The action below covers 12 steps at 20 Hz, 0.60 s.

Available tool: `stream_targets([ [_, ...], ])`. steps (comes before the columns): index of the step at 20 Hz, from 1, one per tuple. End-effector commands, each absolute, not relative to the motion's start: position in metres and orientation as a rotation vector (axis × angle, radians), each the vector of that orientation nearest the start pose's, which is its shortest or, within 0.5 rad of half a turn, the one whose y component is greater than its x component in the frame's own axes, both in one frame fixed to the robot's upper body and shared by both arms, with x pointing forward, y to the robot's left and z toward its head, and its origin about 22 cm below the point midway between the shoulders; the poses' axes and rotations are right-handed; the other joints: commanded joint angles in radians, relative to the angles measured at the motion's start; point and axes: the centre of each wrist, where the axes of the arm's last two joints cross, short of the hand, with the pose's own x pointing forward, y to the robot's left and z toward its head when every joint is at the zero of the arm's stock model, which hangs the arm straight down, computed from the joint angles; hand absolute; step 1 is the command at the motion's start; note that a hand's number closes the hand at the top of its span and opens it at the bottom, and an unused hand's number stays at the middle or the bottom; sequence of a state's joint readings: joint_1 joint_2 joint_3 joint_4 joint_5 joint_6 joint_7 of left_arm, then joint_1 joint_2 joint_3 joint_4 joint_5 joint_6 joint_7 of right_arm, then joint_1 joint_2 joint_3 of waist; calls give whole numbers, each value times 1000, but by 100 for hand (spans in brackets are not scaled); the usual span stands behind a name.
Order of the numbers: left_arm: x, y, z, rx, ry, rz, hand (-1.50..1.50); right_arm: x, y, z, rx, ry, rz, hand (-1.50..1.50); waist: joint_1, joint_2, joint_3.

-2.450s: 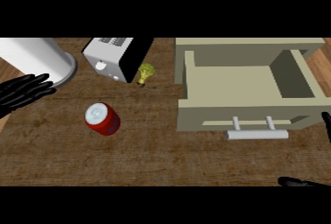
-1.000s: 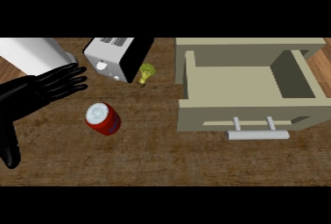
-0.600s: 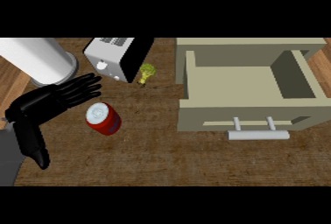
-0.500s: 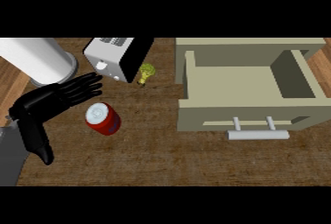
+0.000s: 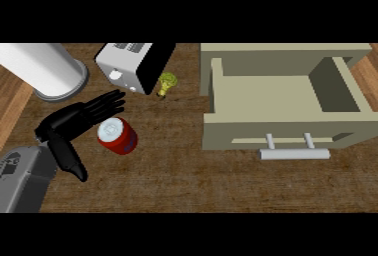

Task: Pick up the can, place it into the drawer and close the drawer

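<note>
Reaching w/ left hand (image 5: pixel 74 120), fingers spread, none curling round red can (image 5: pixel 117 135) just right of it. Risking a knock-over if palm nudges can before closing. Standing open at right: drawer (image 5: pixel 284 97).

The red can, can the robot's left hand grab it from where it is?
Probably yes. The left hand is open right beside the red can, with nothing between them.
</note>
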<state>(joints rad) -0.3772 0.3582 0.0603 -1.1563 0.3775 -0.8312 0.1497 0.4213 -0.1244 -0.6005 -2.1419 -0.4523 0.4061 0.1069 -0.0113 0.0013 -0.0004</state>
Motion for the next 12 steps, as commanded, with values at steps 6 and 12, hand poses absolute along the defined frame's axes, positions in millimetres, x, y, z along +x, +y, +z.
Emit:
stream_targets([
  [6,346,357,8,-538,-1341,-579,-150,83,-383,107,-186,-1794,-84,-150,-10,3,-1],
  [12,344,352,-28,-491,-1325,-579,-150,83,-375,98,-188,-1776,-84,-150,-14,6,-1],
])
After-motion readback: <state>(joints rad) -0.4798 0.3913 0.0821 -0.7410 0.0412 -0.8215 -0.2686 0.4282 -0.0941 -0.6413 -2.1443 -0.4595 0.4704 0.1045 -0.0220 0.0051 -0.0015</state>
